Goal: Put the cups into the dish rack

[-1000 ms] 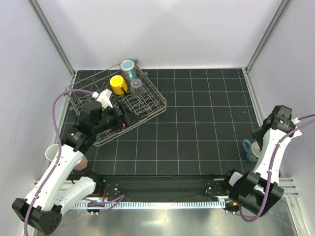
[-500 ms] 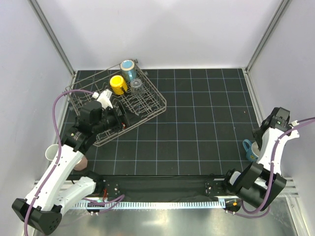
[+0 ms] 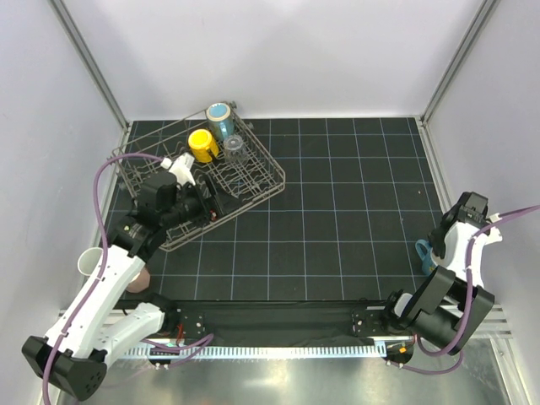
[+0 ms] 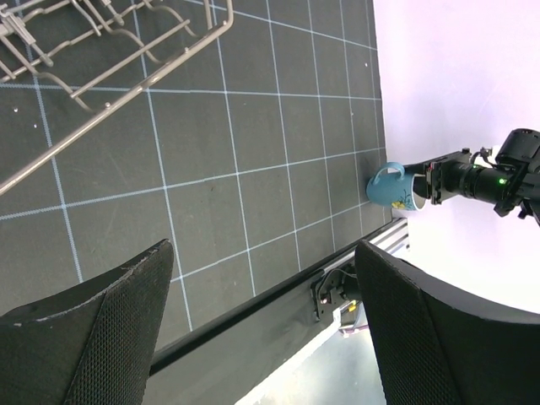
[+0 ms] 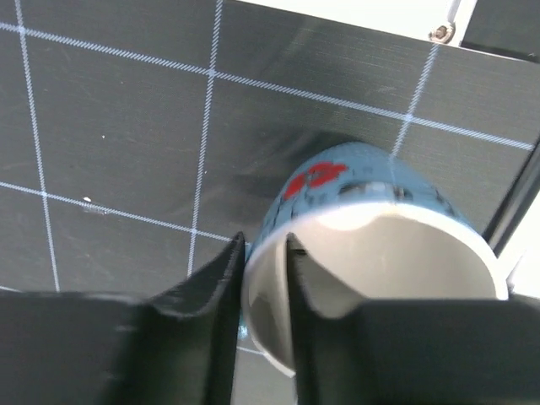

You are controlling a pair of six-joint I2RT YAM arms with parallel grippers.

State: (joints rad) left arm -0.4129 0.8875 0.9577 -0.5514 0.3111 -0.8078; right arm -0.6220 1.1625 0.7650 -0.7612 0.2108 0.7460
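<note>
R claw [image 5: 263, 250] clamped on rim of upright blue mug [image 5: 354, 181], handle facing left; L claw [image 4: 261, 250] apart

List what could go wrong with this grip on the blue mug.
1. The right gripper pinches only the blue mug by its rim, one finger inside, one outside; lifted, the mug may swing or slip.
2. The dish rack lies across the table, a long carry for a loose hold.
3. The left gripper hangs open by the rack and may block the way in.
</note>
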